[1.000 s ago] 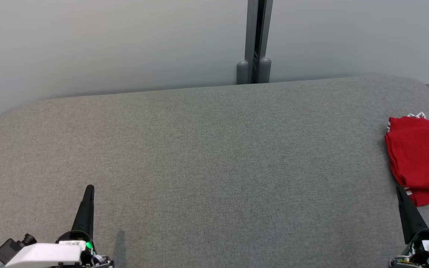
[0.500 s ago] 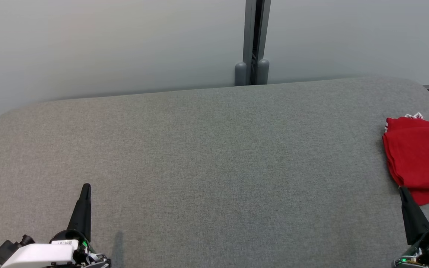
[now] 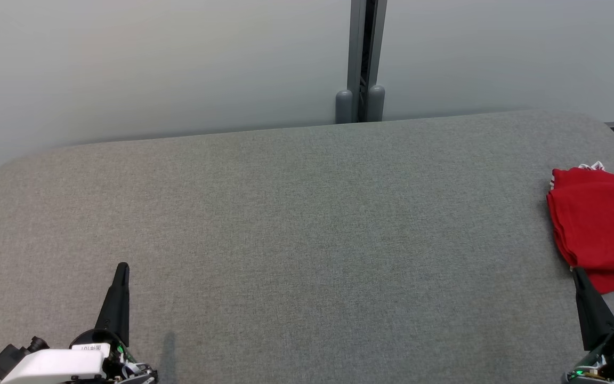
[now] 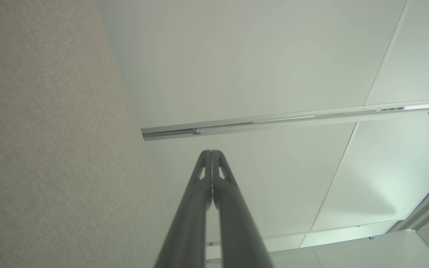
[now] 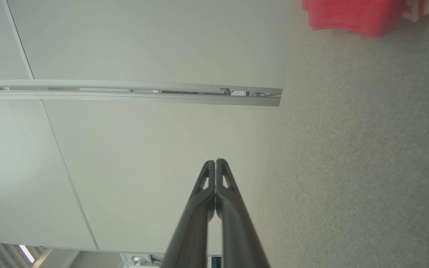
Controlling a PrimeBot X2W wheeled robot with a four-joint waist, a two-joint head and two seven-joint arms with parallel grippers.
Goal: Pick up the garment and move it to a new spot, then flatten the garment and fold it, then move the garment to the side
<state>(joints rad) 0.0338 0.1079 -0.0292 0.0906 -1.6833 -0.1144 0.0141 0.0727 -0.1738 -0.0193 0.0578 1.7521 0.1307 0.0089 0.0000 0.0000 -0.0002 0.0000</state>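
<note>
The garment is red with white trim and a small white label. It lies folded at the far right edge of the grey table, partly cut off by the head view. In the right wrist view a corner of the garment sits at the top. My right gripper is shut and empty, its tip just below the garment's near edge. My left gripper is shut and empty at the lower left, far from the garment. In the wrist views, the left gripper and the right gripper each have both fingers pressed together.
A pale wall runs behind the table, split by a dark vertical post with two grey feet. The grey fabric surface stretches wide between the two grippers.
The head view has shifted slightly, so the whole picture sits a little lower and to the left. Both grippers stay shut and near where they were.
</note>
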